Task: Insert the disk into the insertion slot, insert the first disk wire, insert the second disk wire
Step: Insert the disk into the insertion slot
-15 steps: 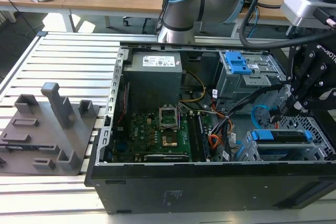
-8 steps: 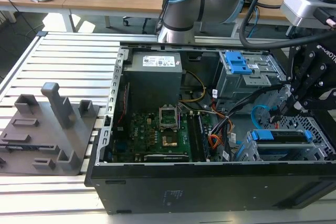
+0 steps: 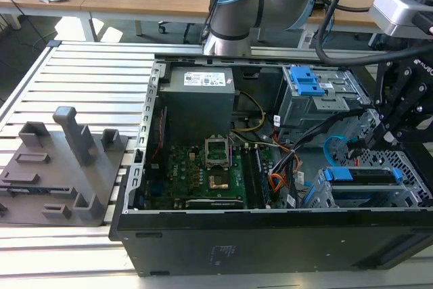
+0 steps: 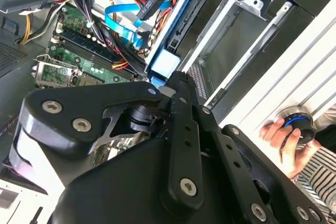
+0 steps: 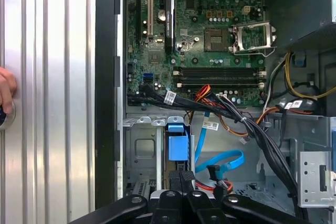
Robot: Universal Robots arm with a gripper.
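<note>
Disk point(image 5: 177, 145) found standing in the insertion slot point(image 5: 139, 153), its blue carrier end facing your gripper point(image 5: 182, 174). In the exterior view the blue frame sits inside the grey perforated cage at that view's lower right. Whether it is fully home, I cannot tell.

Fingers: pressed together, nothing seen between them, tips at or touching the carrier's blue tab in both wrist views.

Second disk wire point(image 5: 227, 159) lies as a loose light-blue loop beside the cage, and its dark connector end appears unplugged. A black cable bundle point(image 5: 247, 124) crosses just past the slot. A person's hand point(image 4: 286, 135) rests on a knob at the slatted counter point(image 5: 52, 77), near the case.

Risks, in my judgement:
- An off-centre push could cock the carrier in its rails and jam it.
- Your linkage is wide, and the loop and bundle lie close, so you could snag or kink a wire.
- The hand is near enough to the arm to warrant caution
</note>
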